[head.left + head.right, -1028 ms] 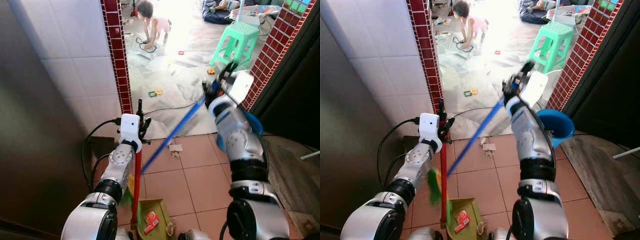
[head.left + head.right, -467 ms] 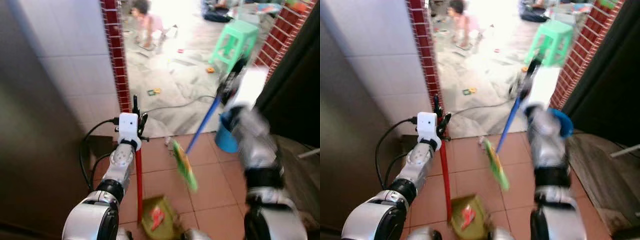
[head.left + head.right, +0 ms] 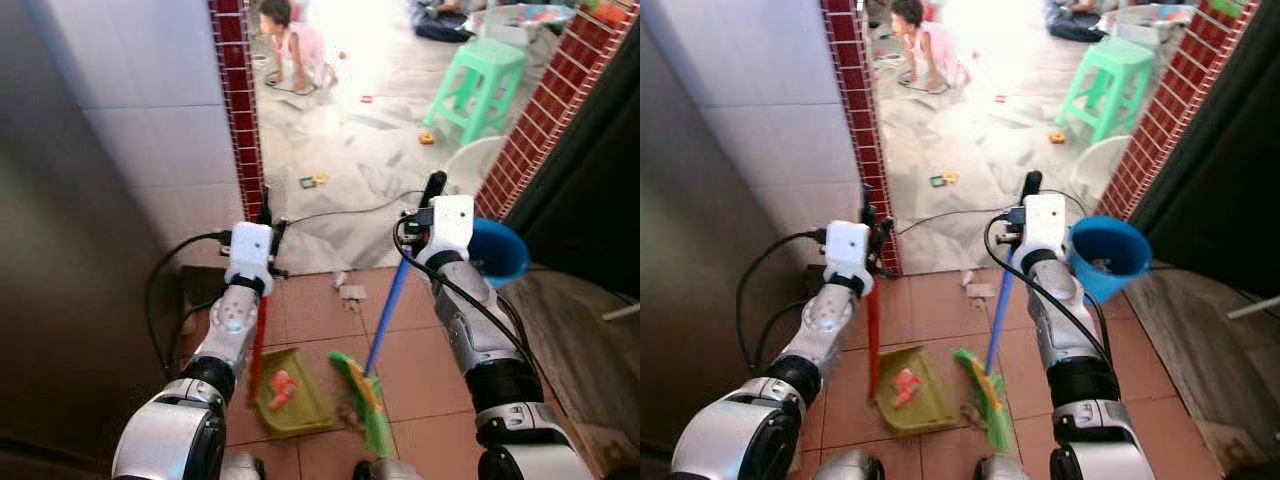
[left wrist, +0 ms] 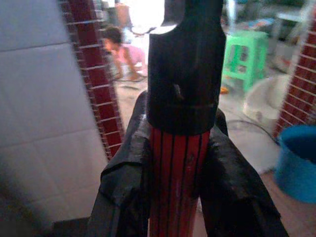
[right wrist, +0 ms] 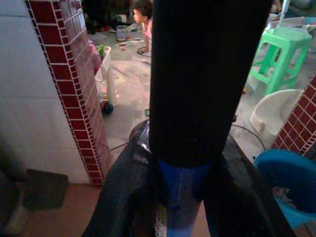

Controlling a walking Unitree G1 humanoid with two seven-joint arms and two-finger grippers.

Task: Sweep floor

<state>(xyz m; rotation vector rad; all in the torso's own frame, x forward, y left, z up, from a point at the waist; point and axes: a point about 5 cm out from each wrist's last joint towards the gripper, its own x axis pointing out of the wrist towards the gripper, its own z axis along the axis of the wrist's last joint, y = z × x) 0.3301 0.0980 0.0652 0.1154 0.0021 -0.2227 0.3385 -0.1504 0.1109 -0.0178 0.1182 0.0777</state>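
At the far left stood a dark panel beside a white tiled wall (image 3: 160, 110), edged by a red brick-tile pillar (image 3: 240, 100). The left gripper (image 4: 177, 163) was clenched on the red dustpan handle (image 3: 258, 335), which ran between its two fingers (image 4: 123, 182) with its black cap just past them. The handle sloped down to the olive-green dustpan (image 3: 290, 395), resting on the terracotta floor tiles (image 3: 420, 370) and holding a scrap of red litter (image 3: 281, 388). Just beside the pan lay the green broom head (image 3: 365, 400). From it the blue broom handle (image 3: 388, 310) rose to the right gripper (image 5: 197, 187), whose fingers (image 5: 128, 197) were grasping it near the black top end. A small scrap of litter (image 3: 350, 293) lay on the tiles near the threshold. Right of that arm stood a blue bucket (image 3: 500, 250). Beyond the doorway a person (image 3: 295, 45) crouched on the pale floor, with a green stool (image 3: 480, 80) further right.
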